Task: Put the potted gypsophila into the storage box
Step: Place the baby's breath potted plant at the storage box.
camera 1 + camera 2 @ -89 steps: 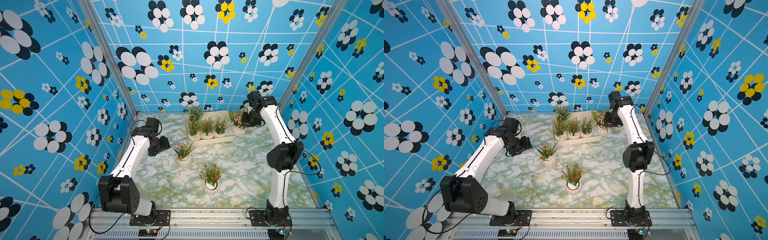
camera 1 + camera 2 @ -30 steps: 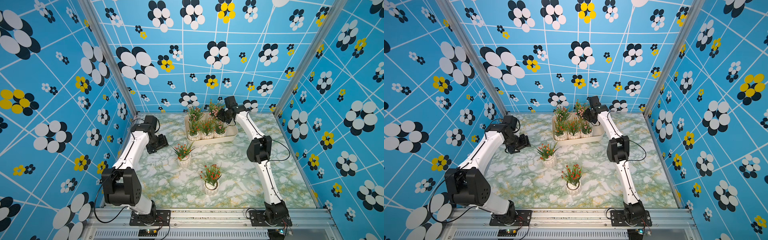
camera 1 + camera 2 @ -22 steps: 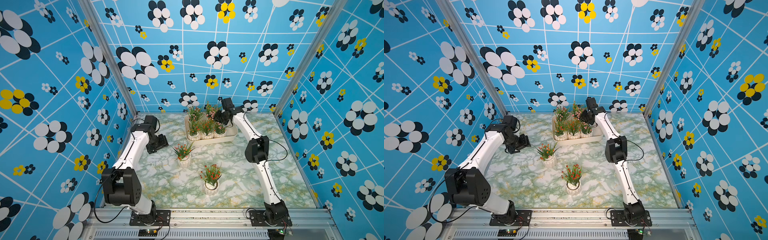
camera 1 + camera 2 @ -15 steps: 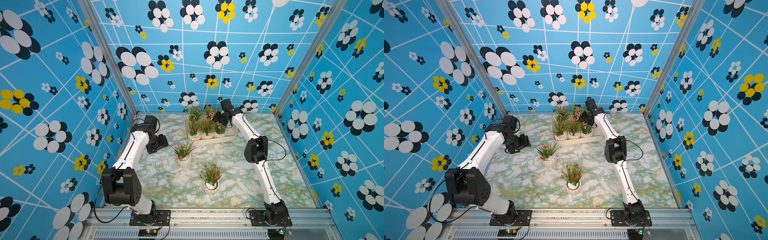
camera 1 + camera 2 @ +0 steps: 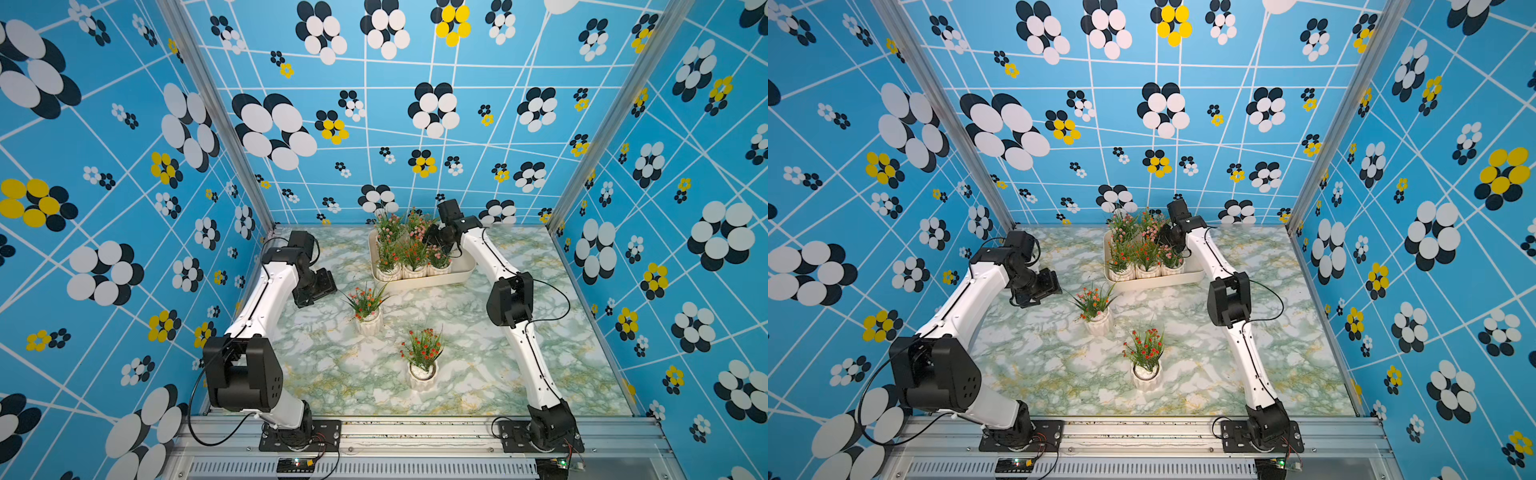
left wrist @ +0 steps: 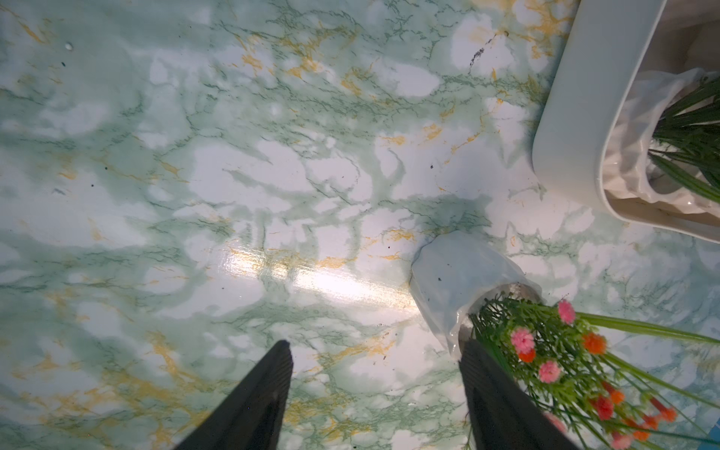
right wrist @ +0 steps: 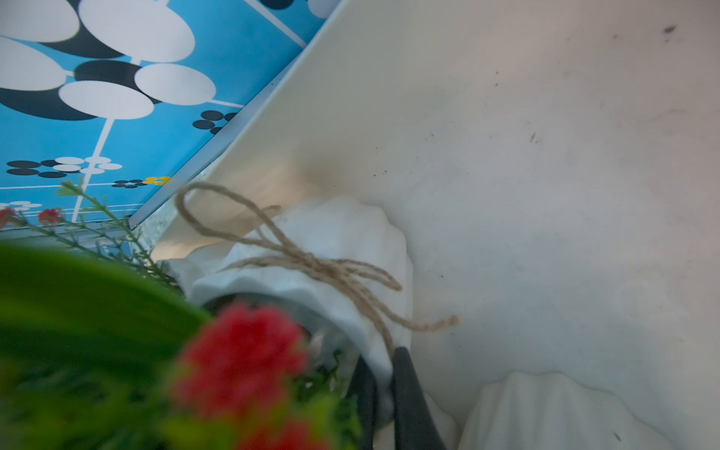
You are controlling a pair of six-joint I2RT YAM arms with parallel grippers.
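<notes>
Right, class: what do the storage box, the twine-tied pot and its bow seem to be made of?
Storage box: likely plastic, smooth matte cream, moulded rounded walls. Pot: probably ceramic or plaster, white, fluted, faint sheen. Bow: jute-like twine, visibly twisted, fraying fibres.

Left tool (image 6: 376, 345) agape, right tool (image 7: 383, 360) pinched tight.
</notes>
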